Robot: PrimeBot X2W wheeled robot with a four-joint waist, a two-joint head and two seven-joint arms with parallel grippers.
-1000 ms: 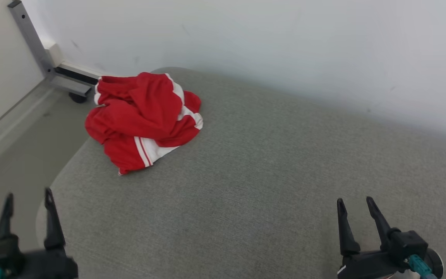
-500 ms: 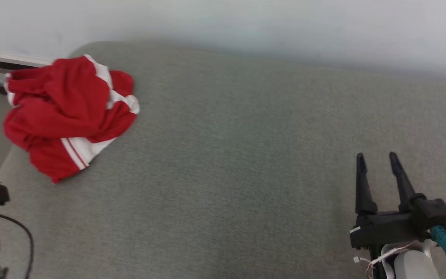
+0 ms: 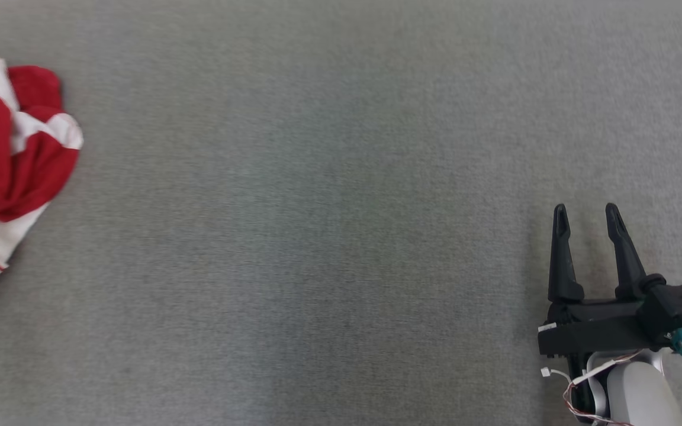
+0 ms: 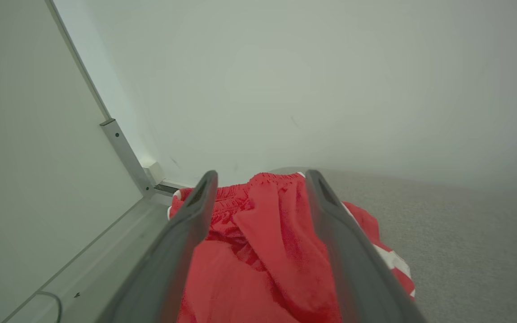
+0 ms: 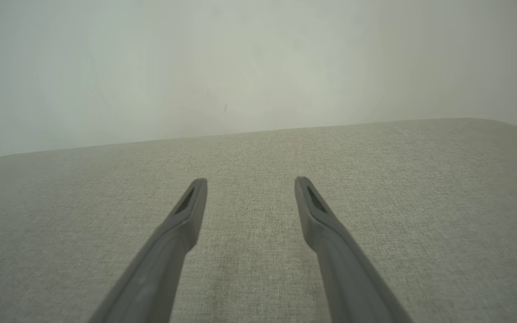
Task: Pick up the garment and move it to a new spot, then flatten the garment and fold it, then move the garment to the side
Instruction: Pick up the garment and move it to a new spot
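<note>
The garment (image 4: 263, 251), a crumpled red heap with white stripes, lies straight ahead of the left gripper (image 4: 260, 179), seen between and past its two fingers. Those fingers stand wide apart with nothing clamped; whether they touch the cloth cannot be told. From the right gripper (image 3: 586, 208) the garment (image 3: 3, 171) lies far off to its left, well apart, cut by the edge of the head view. The right gripper (image 5: 250, 181) also stands wide and holds nothing, over plain cloth.

Both work over a grey woven padded surface (image 3: 317, 207), flat and even, which runs as one broad open stretch from the garment across to the right gripper. Ahead of the right gripper its far edge meets a pale wall (image 5: 258, 67), and off to that gripper's right the surface curves away at a rounded corner (image 5: 510, 130).

Past the garment, ahead of the left gripper, the surface ends in another rounded corner close under the same wall. To the left gripper's left lies a lower pale floor (image 4: 106, 251), with a grey metal post (image 4: 126, 157) slanting up and a dark cable (image 4: 54, 300).
</note>
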